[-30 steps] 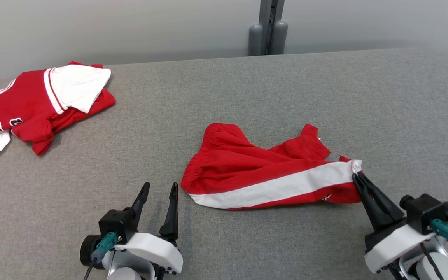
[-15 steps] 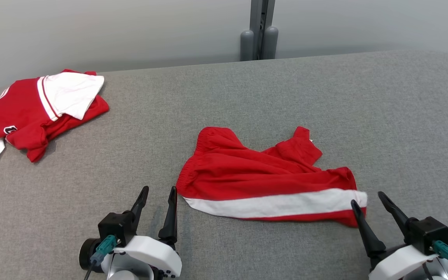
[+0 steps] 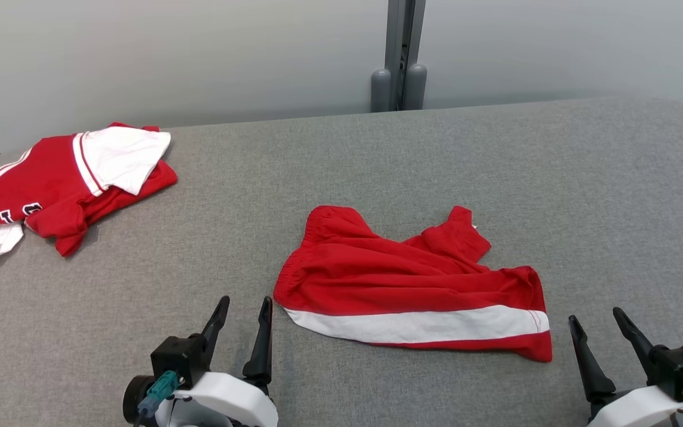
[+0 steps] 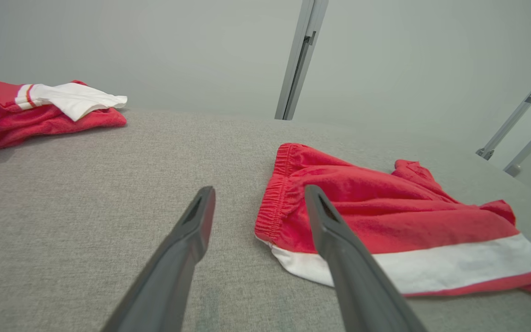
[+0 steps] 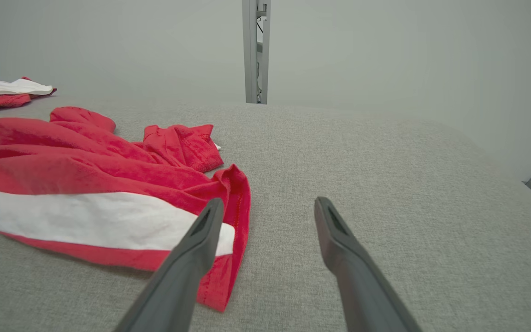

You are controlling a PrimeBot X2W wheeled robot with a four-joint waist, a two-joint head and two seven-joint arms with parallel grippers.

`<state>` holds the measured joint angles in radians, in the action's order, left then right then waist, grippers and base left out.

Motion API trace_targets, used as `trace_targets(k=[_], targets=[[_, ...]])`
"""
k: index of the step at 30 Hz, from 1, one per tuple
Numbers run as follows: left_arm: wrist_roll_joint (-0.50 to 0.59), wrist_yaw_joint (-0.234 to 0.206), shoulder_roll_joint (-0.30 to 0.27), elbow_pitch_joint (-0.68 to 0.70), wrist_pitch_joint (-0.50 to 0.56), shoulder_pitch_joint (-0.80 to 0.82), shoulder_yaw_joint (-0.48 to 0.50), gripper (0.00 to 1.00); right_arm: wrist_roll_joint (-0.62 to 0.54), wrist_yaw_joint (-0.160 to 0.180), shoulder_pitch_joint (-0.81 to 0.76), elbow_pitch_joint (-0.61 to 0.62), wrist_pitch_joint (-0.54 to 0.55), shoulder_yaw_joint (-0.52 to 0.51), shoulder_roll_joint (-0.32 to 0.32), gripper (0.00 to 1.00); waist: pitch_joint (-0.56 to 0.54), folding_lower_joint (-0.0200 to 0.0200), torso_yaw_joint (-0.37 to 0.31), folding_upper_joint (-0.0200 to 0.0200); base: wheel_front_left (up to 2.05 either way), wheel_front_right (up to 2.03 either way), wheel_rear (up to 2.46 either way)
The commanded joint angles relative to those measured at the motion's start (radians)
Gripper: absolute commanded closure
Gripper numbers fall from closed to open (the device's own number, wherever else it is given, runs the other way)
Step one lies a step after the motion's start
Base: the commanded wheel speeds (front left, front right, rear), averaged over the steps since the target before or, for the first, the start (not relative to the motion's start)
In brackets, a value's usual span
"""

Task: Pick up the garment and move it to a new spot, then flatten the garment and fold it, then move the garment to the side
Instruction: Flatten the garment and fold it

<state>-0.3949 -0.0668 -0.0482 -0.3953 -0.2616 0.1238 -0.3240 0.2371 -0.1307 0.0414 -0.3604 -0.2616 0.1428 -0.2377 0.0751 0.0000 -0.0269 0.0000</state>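
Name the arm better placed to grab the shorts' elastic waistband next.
Left. The open left gripper sits just beside the waistband, while the right gripper, also open, is at the opposite hem end of the shorts.

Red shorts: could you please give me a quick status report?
Left gripper open, empty. Right gripper open, empty, just off the red shorts. Shorts rumpled on grey table, not yet flat. Red jersey far left, out of the way.

The tabletop (image 3: 341,154) is overlooked from above by the head view, facing the wall (image 3: 199,59). It is skimmed low and close by both wrist views; the red shorts (image 3: 412,279) are shared by all.
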Motion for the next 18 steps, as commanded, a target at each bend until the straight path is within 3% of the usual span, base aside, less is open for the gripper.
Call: trace_targets(k=[1, 18], targets=[[0.005, 0.004, -0.004, 0.006, -0.005, -0.019, 0.002, 0.00, 0.001, 0.000, -0.015, 0.011, -0.005, -0.007, 0.004, 0.00, -0.011, 0.0000, -0.001, 0.0000, 0.00, 0.00, 0.00], [0.060, -0.006, -0.004, 0.089, -0.005, -0.104, 0.045, 0.00, -0.055, 0.000, -0.034, 0.142, -0.005, -0.077, 0.116, 0.00, -0.079, 0.0000, 0.015, 0.0000, 0.00, 0.00, 0.00]])
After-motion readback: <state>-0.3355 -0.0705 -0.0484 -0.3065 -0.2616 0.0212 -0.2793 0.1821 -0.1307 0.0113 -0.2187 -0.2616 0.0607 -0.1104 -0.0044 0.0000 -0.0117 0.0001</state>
